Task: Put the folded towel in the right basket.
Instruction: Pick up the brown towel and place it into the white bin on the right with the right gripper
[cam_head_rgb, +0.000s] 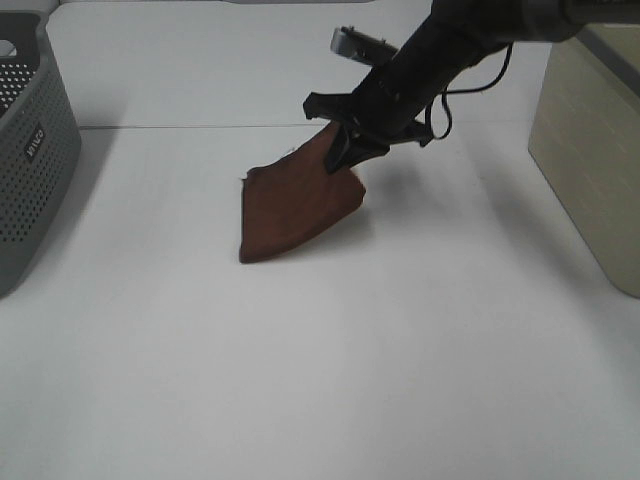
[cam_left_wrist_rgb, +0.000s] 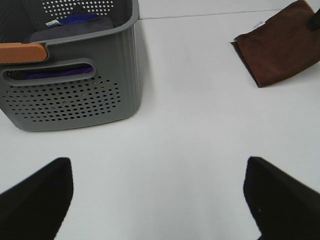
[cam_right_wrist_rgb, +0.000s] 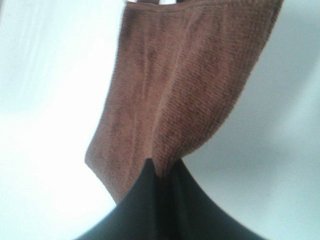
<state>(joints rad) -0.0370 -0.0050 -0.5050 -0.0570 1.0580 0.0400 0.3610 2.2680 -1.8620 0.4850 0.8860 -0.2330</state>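
Right gripper (cam_head_rgb: 341, 150) clamped (arm slanting down), left gripper (cam_left_wrist_rgb: 157, 167) spread.

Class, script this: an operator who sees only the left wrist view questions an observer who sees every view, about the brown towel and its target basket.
Operator: What holds the brown towel?
Observer: The right gripper is shut on its raised corner.
Operator: Where is the target basket?
Observer: A beige basket stands to the towel's right, apart from it.
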